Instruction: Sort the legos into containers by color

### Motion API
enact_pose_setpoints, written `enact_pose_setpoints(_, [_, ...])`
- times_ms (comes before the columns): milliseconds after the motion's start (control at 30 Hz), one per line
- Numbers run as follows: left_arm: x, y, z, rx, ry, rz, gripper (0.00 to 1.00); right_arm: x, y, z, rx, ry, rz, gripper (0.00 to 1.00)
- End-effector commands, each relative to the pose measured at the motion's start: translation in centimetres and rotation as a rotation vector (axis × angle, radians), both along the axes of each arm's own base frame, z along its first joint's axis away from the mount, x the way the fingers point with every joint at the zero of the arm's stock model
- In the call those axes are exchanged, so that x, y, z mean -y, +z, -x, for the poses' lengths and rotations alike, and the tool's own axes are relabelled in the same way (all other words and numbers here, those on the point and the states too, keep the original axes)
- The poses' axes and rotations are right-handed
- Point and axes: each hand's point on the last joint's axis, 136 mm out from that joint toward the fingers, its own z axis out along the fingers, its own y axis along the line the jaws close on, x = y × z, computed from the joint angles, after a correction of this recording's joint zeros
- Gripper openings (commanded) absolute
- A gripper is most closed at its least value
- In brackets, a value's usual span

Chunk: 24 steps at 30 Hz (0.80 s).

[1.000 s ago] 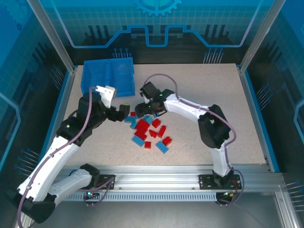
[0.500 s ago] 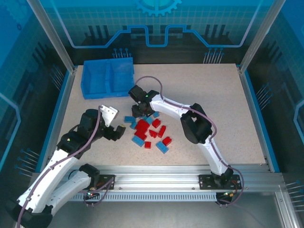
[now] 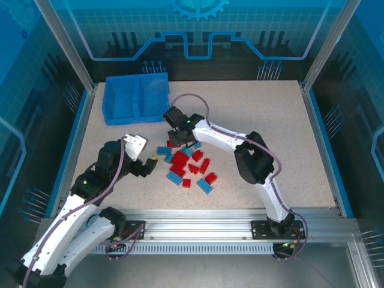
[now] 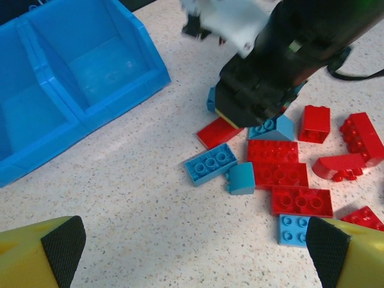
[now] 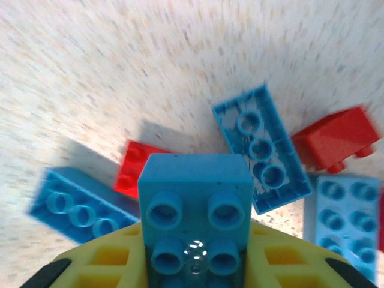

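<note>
Speckled worktop [image 3: 270, 120] stretched out under blue-tinted walls, with a blue two-compartment bin [image 3: 129, 115] near its far-left corner and a pile of red and blue bricks [image 3: 189, 165] scattered around its middle.

A second earlier the right end effector [image 3: 176, 139] had been open above the far side of the pile. By this moment it had dropped in and clenched on one light blue brick [image 5: 195, 180]. The left end effector [image 3: 150, 163] had meanwhile drawn back from the bin toward the near-left side of the pile, where it hung released and wide apart with nothing between its pads. To my eye that meant one blue piece was secured and ready to be carried to the bin, while nearly all the bricks lay unsorted on the worktop.

That brick sat at the pile's far-left fringe, between the pile and the bin. I could not tell whether it had cleared the surface. Its studs faced up toward the wrist. A square of four showed, and its near end ran down between the yellow fingers [image 5: 102, 264], so any long axis seemed to lie along them.
</note>
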Motion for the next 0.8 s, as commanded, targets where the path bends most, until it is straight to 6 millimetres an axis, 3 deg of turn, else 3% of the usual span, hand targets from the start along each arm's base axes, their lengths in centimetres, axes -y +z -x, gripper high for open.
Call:
enact_pose_setpoints(0, [-1.9,2.4,-0.8,0.090,0.117,0.068,0.99,-2.5,8.9,-1.6,0.211,0.040,-0.161,0.29])
enact_pose_setpoints(167, [-4.7,4.4,-0.8,0.165,0.253,0.186,0.99,-4.7,12.1,-5.5,0.334,0.057,-0.194,0.29])
enact_pose_setpoints(267, [-5.6,4.6,-0.6,0.188,0.285,0.191,0.99,-6.3,12.4,-8.3,0.396,0.062,-0.204,0.28])
enact_pose_setpoints(567, [-5.4,4.5,-0.2,0.185,0.268,0.194,0.99,-10.2,9.1,-14.7,0.610,0.142,-0.164,0.29])
enact_pose_setpoints(700, [-5.2,4.4,-0.1,0.181,0.258,0.198,0.99,-10.5,8.2,-15.9,0.655,0.154,-0.170,0.30])
enact_pose_setpoints(767, [-5.2,4.4,-0.1,0.181,0.259,0.198,0.99,-10.5,8.2,-16.2,0.660,0.147,-0.176,0.38])
